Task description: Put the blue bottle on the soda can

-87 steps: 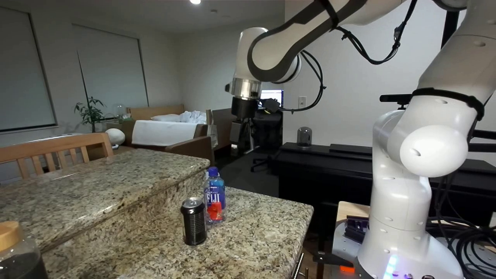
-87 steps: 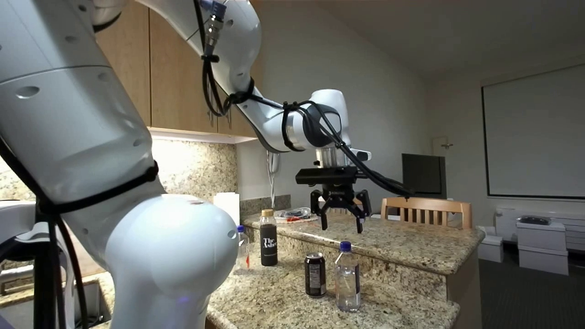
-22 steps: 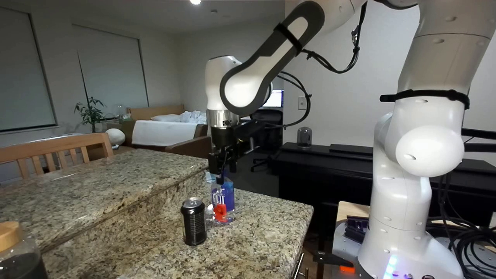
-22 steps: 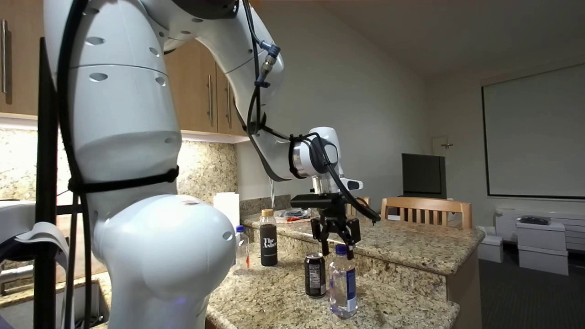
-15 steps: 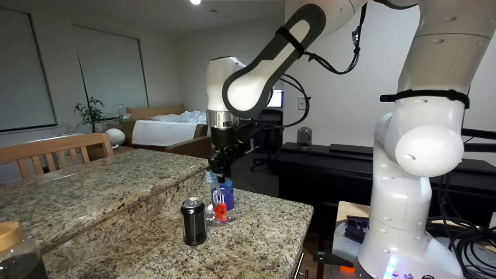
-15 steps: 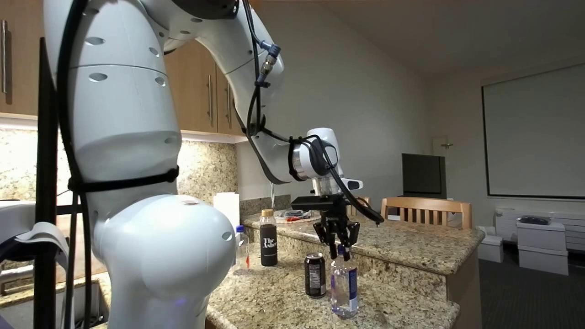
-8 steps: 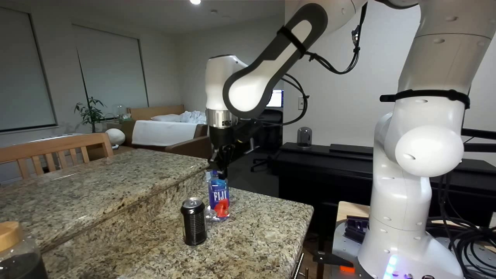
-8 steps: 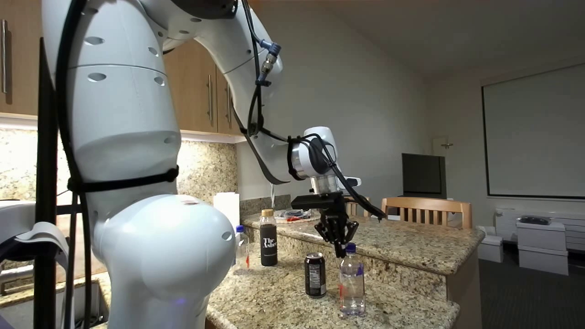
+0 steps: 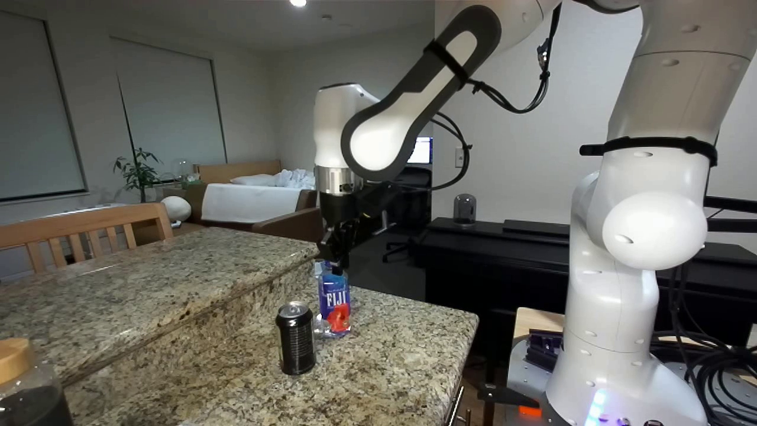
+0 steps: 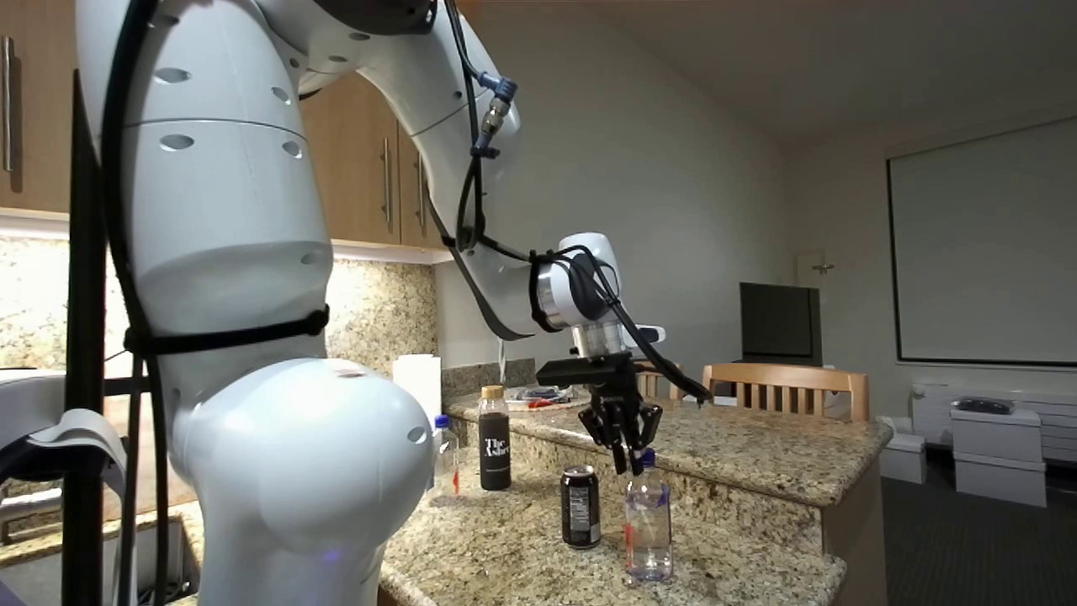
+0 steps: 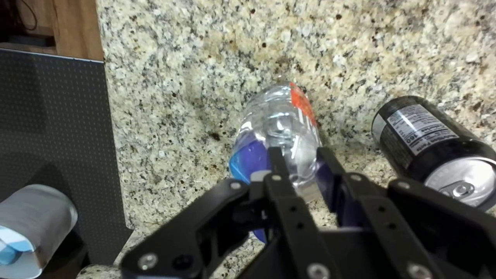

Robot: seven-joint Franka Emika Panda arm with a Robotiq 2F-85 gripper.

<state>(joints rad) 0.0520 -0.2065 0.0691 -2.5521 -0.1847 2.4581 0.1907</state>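
Blue bottle [image 10: 649, 522] has shifted right in an exterior view over the last second and turned, so its gap to the soda can [image 10: 580, 507] looks wider there; can stayed put. Gripper [image 11: 300, 153] has barely moved, but the cap [image 10: 647, 457] that showed between the jaws a second ago now shows outside them. Jaws looked together half a second back; now slightly apart, narrow gap. Through that gap the wrist view shows the bottle's clear side lower down, cap just beside one jaw; can't tell if they touch. Bottle and can both upright on the table [image 10: 513, 547], near each other, apart. Containers: blue bottle is see-through, can't tell if there's liquid in it. Can has its tab on top, contents hidden. Dark bottle [image 10: 495, 446] with a wood-coloured top stands further back on the table, dark below a lighter shoulder; can't tell if that's drink or coating. Clear bottle [image 10: 446, 467] beside it, blue top, partly hidden, contents unclear. Grey cylinder [image 11: 42, 217] past the table edge in the wrist view, something pale blue at its end, too blurred to name.
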